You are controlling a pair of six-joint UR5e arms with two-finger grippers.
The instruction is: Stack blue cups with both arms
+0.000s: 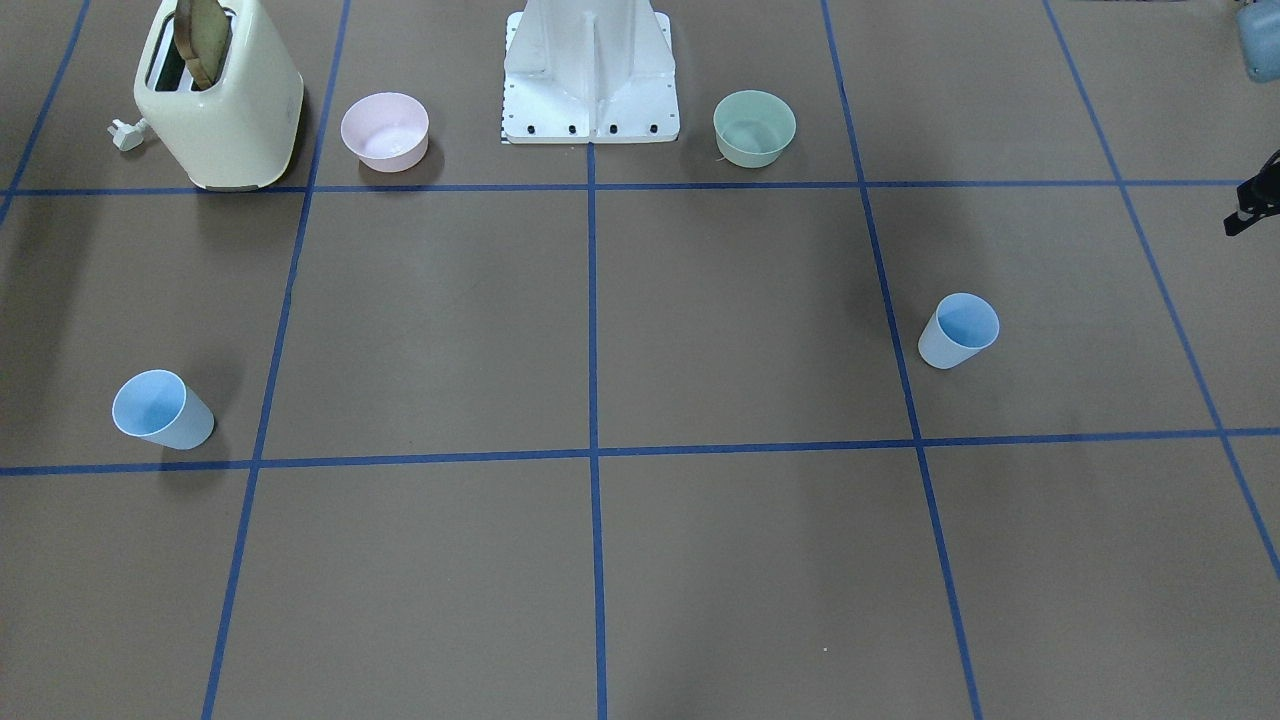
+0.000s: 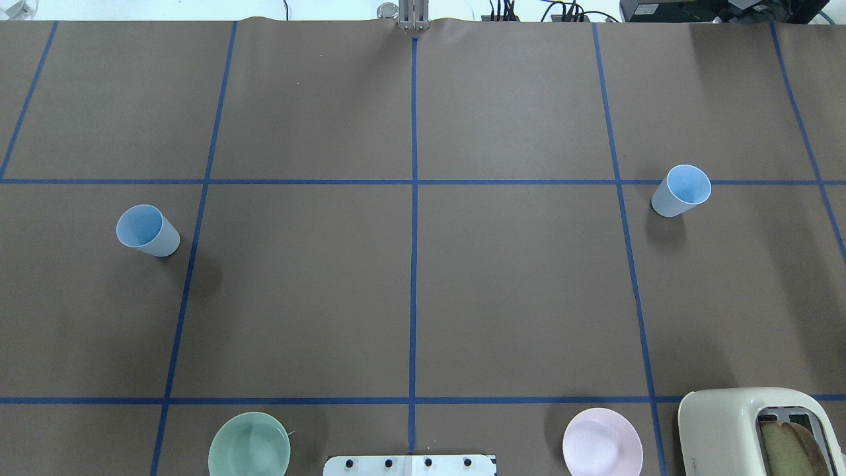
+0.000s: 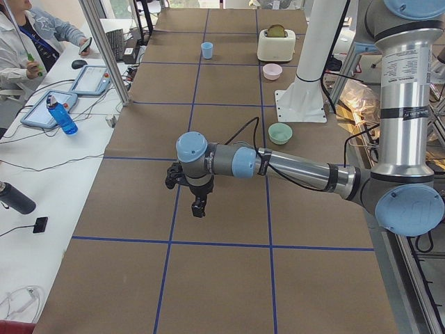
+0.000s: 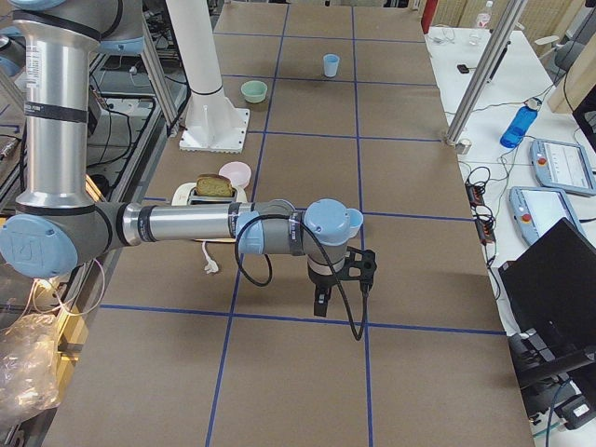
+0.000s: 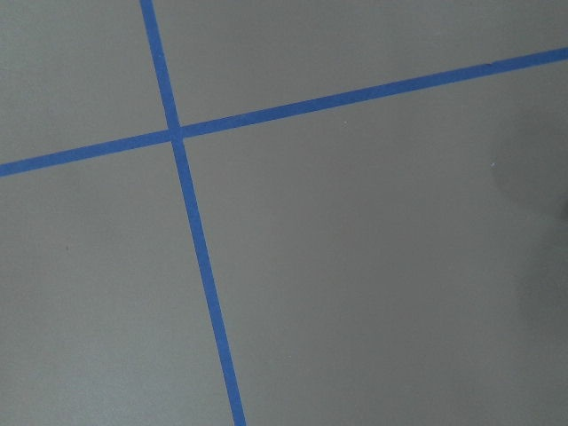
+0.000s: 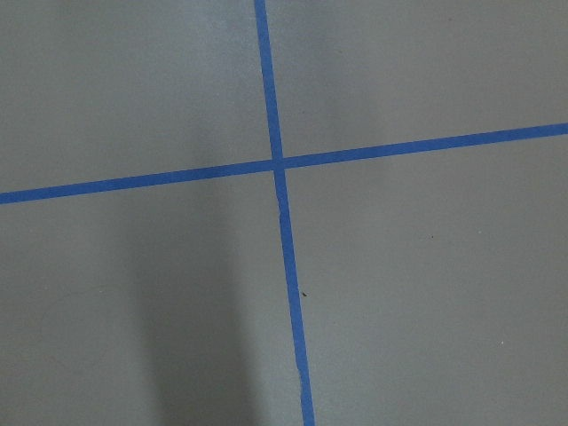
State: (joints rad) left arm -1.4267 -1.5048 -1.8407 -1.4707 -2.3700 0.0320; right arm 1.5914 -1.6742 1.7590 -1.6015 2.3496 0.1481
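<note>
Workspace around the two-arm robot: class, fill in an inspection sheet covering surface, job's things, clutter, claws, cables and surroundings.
Surface: brown table marked with a blue tape grid.
Job's things: left cup and right cup, both blue, upright, far apart, not stacked.
Clutter: toaster holding bread; pink bowl and green bowl either side of the white pedestal.
Claws: left claw and right claw hang over bare table, away from the cups; open or shut cannot be told.
Cables: a black cable loops off each arm near the wrist.
Surroundings: operator, blue bottle and tablets at the side bench.
</note>
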